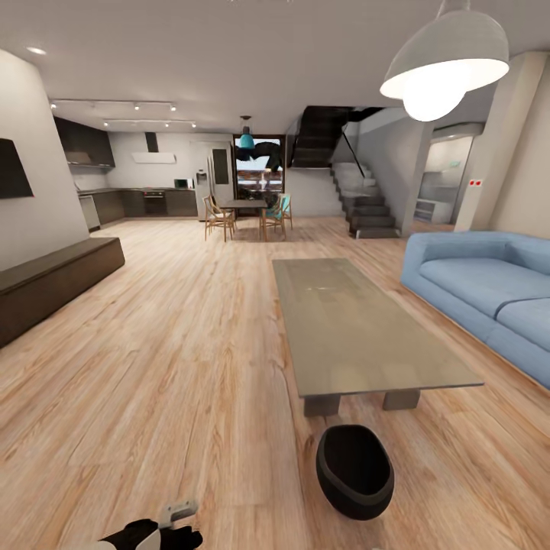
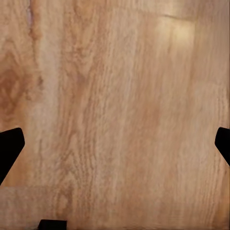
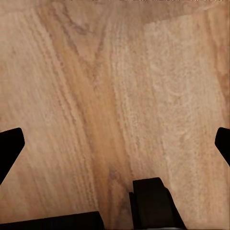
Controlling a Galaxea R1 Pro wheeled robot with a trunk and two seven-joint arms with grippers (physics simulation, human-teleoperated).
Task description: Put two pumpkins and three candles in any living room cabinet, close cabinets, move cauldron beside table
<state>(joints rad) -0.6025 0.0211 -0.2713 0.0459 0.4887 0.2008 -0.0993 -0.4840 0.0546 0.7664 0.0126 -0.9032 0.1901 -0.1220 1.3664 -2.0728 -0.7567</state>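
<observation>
Cauldron: we see the round glossy black cauldron with a wide mouth (image 1: 354, 470) on the wooden plank floor (image 1: 191, 367), at about 5 o'clock in the head view, just beside the near short end of the desk.
Desk: the long low rectangular coffee desk with a smooth grey top (image 1: 359, 328) runs from the centre toward 4 to 5 o'clock; its top is bare.
Cabinet: the long low dark-brown wood cabinet (image 1: 53, 283) stands along the wall at 9 o'clock, well apart from the desk; its front looks closed, as far as we can tell from this angle.
Left end effector: in the left wrist view the left end effector (image 2: 115, 141) has its two dark fingertips wide apart, with bare floor between them.
Right end effector: the right end effector (image 3: 115, 141) is also spread apart and holds nothing, over the floor.
Pumpkins and candles: we cannot locate them here.
Risk: we judge that driving or turning the base could push the cauldron away from the desk, because it lies close to our front.
Risk: we also judge that the low desk corner near 5 o'clock could catch an arm during a turn.
</observation>
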